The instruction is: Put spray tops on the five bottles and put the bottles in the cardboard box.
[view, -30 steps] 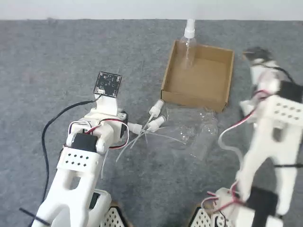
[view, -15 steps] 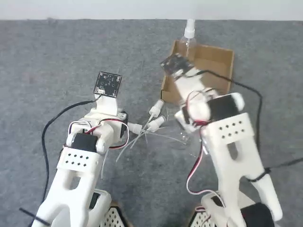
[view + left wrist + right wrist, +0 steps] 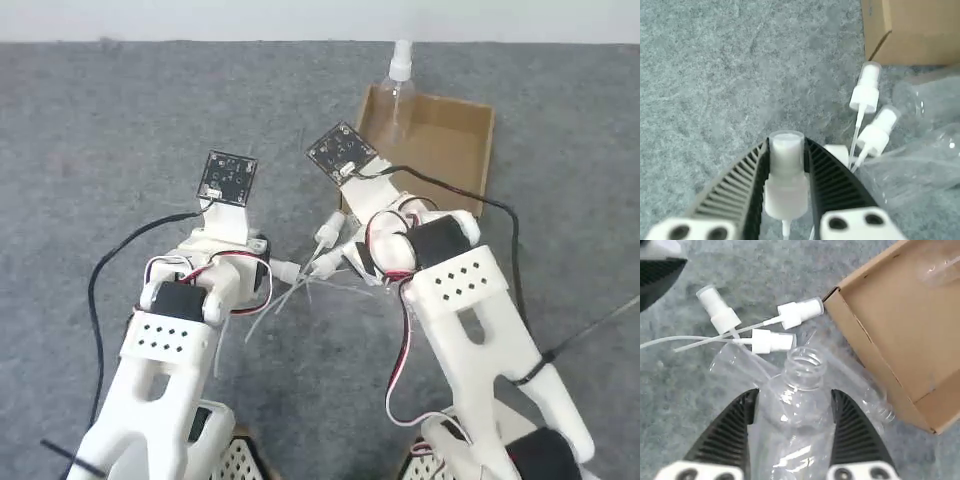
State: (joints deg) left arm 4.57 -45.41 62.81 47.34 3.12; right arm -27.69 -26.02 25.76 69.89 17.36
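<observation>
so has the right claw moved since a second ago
Yes. The right claw swung leftward, from beyond the right side of the cardboard box to in front of its near wall, and is now over a clear bottle.

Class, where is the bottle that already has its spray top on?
High view: the capped bottle stands upright inside the cardboard box, at its far left corner.

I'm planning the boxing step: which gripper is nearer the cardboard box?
Right. The right gripper is around an uncapped bottle just beside the cardboard box; the left gripper, shut on a spray top, is farther off.
</observation>
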